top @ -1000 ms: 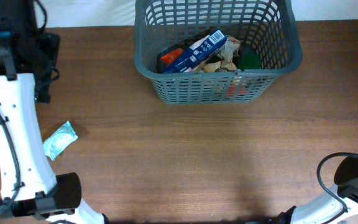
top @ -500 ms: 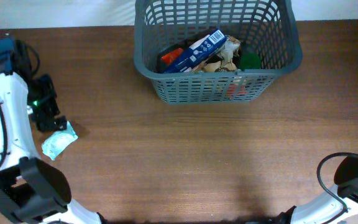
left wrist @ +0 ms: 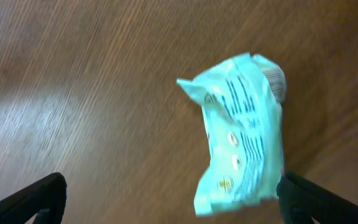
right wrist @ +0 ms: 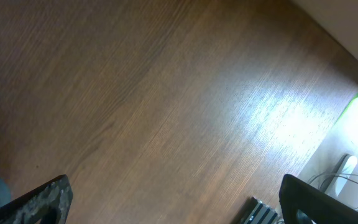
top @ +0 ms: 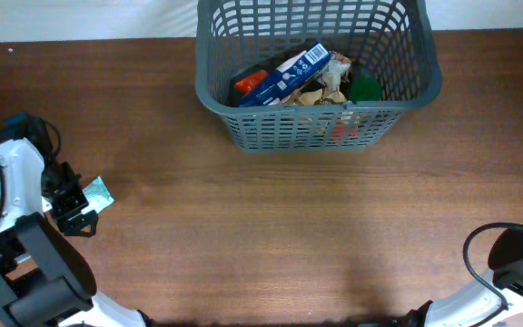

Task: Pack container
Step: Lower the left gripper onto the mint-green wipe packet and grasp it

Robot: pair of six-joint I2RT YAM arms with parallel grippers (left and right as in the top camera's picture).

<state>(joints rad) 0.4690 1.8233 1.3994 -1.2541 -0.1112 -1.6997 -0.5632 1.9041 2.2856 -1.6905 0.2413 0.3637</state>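
Container (top: pixel 409 98): at the far edge of the table (top: pixel 289 227), centre-right, upright; same spot as a second ago.
Inside the container: blue box (top: pixel 284 74) lying slantwise on top, orange item (top: pixel 246 84) at its left end, crumpled pale wrappers (top: pixel 331 80) and a green item (top: pixel 364 88) to the right; no change.
Packet (left wrist: pixel 241 140): pale teal, flat on the table near the left edge, well apart from the container; same place as before, but its near-left corner is now hidden under the arm in the overhead view.
Left gripper (left wrist: pixel 171 186): fingers spread wide, nothing between them; packet just ahead, nearer the right-hand finger. Half a second ago sat on the far side of the packet; a second ago reached toward the far left corner; now drawn back to the packet's near side.
Right gripper (right wrist: pixel 174 186): fingers spread wide over bare wood, holding nothing; arm at the near right corner, unmoved.
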